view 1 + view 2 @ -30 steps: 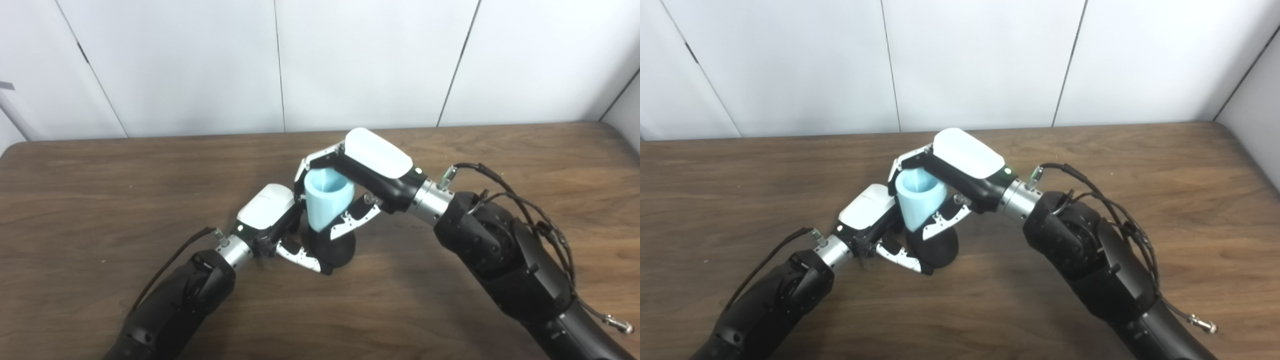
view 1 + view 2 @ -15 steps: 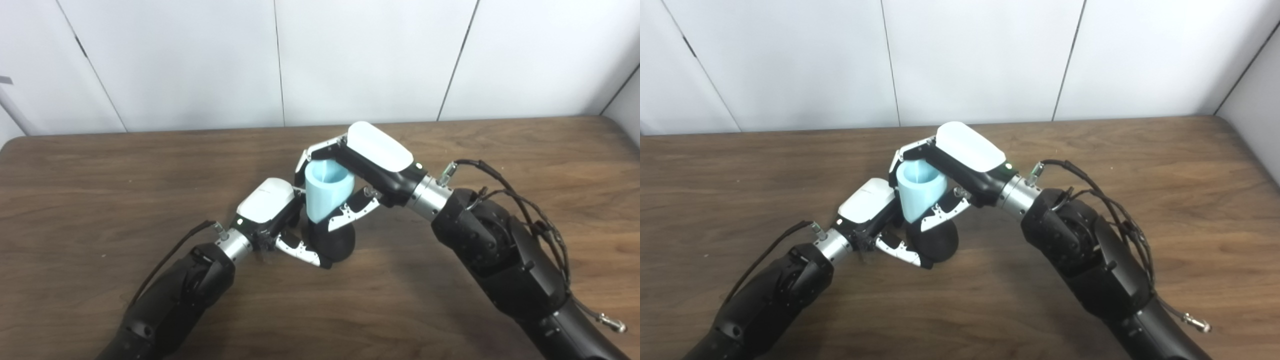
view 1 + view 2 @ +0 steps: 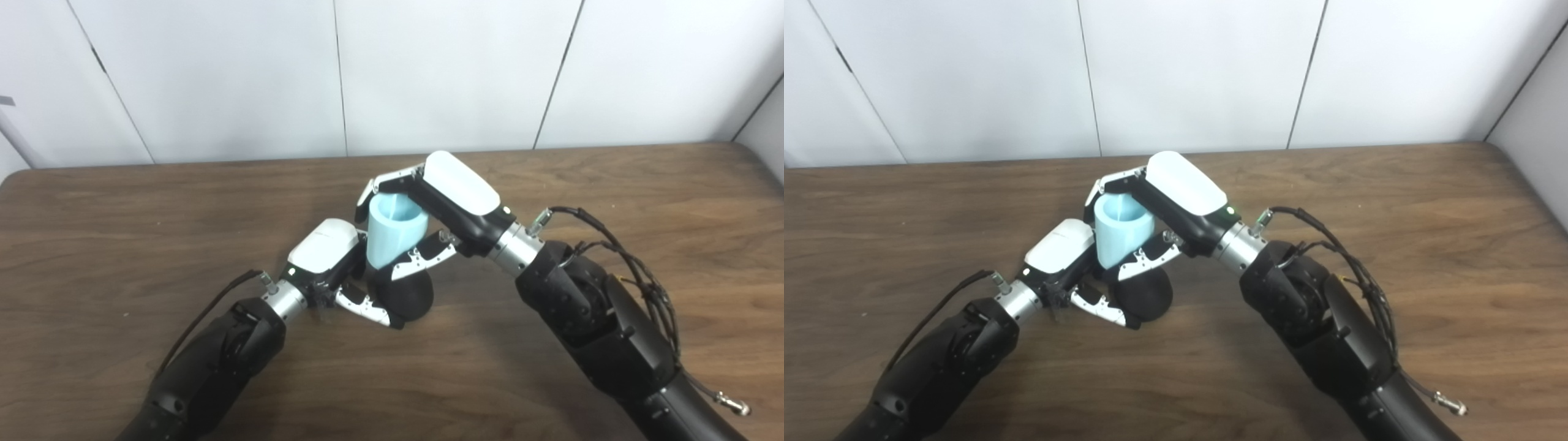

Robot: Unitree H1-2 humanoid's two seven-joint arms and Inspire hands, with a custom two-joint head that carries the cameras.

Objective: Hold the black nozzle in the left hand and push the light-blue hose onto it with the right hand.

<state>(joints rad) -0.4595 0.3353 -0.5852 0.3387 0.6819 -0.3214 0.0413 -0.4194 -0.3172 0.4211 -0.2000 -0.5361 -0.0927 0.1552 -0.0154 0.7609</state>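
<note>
The black nozzle [image 3: 407, 297] stands on the brown table [image 3: 122, 208], its wide rounded base down. My left hand [image 3: 331, 257] is shut on the nozzle from the left, thumb curled under its front. The light-blue hose piece [image 3: 392, 229], a short open tube, sits upright on top of the nozzle. My right hand [image 3: 450, 202] is shut on the hose from the right and behind, thumb across its lower front. The joint between hose and nozzle is hidden by fingers. Hose [image 3: 1119, 229] and nozzle [image 3: 1145, 297] also show in the right eye view.
White wall panels [image 3: 429, 67] rise behind the table's far edge. Loose black cables [image 3: 631, 257] hang off my right forearm. The table's right end [image 3: 1519, 184] lies near the side wall.
Both hands with the hose and nozzle have shifted slightly left, and the right forearm has swung left. The hose sits about as high as before against the nozzle. Grips are unchanged.
</note>
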